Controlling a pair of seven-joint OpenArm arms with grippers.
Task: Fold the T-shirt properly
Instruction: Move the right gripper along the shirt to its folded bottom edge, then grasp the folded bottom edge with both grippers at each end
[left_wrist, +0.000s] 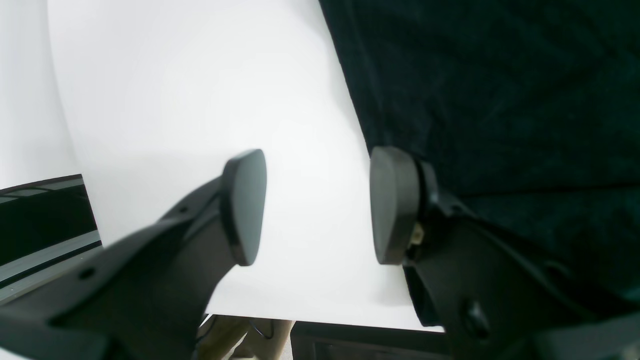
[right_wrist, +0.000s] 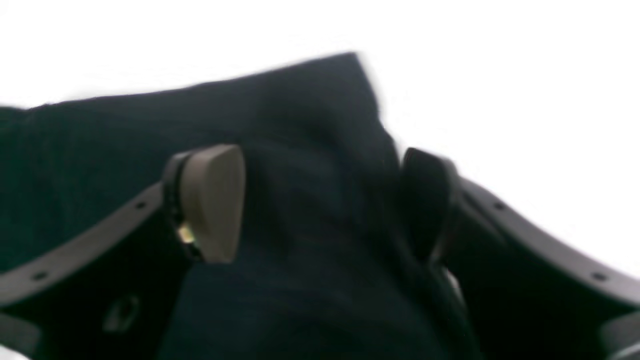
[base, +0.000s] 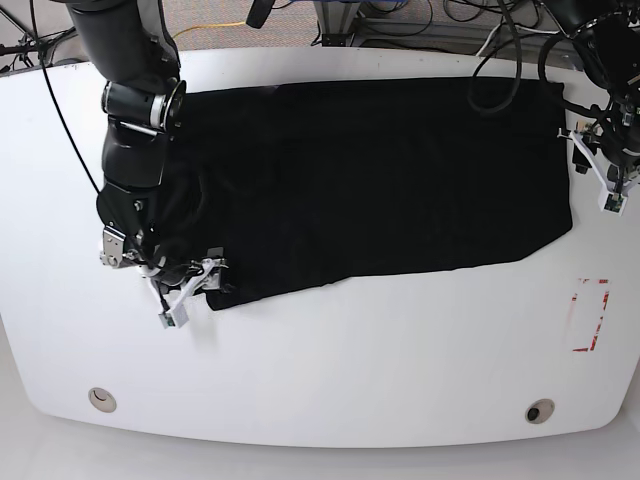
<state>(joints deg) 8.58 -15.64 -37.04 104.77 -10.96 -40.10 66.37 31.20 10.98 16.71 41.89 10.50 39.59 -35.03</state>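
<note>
The black T-shirt (base: 370, 180) lies spread flat; the right gripper (right_wrist: 320, 205) straddles its corner, jaws apart; the left gripper (left_wrist: 317, 205) gapes beside its edge.

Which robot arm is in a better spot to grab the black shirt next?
The right one, probably. Its open fingers already sit on either side of a corner of the T-shirt. The left gripper is open over the bare white table, with the cloth edge just beside it.
</note>
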